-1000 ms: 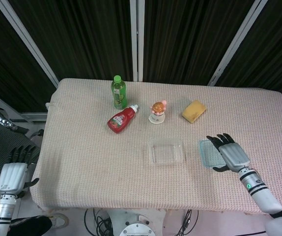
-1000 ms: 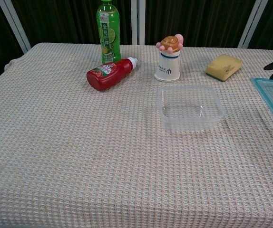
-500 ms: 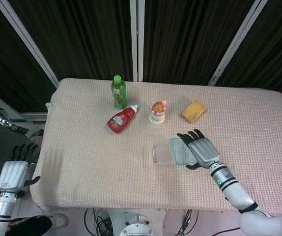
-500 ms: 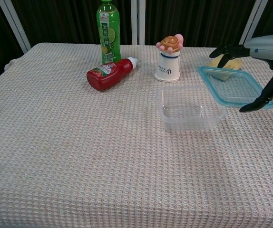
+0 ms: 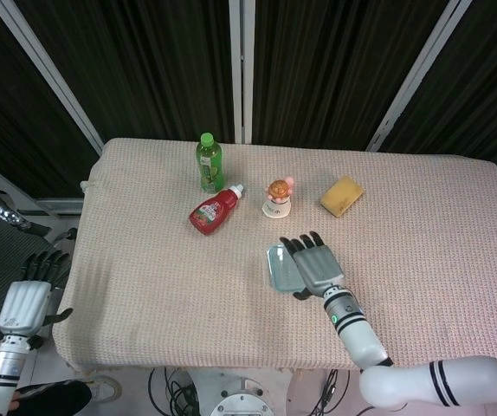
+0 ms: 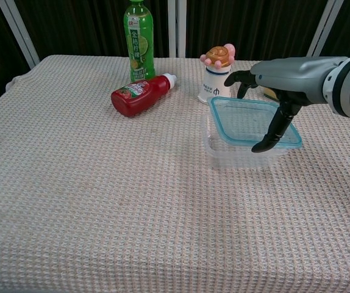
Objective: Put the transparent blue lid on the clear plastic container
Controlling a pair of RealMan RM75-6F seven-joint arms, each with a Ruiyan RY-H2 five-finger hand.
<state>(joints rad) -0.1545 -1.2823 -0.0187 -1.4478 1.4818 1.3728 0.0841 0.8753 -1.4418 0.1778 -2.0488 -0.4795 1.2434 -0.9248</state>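
Off the near left corner of the cloth-covered table (image 5: pixel 145 303), the left hand (image 5: pixel 25 305) is seen held level above table height, its fingers loosely apart and nothing held in it; it has stayed there throughout. Nearer the middle, the right hand (image 6: pixel 285 85) is held over the clear rectangular plastic container (image 6: pixel 242 155), with the transparent blue-rimmed rectangular lid (image 6: pixel 251 121) pinched between its thumb below and its fingers above. A second ago this lid was lying flat at the right side of the table, well apart from the container, with the hand just reaching it; half a second ago it had been lifted and carried part of the way, overlapping only the container's right edge. Now it is held almost squarely above the container, slightly tilted, and whether its rim already touches the container's rim cannot be told. The carrying step is therefore judged to be nearly done, with lowering, aligning and pressing down left. Further back, untouched, are seen a red squeeze bottle lying on its side (image 6: pixel 139 94), a white cup topped with a small figurine (image 6: pixel 216 76), a yellow sponge (image 5: pixel 341 195), and a green drink bottle standing upright (image 6: pixel 138 38).
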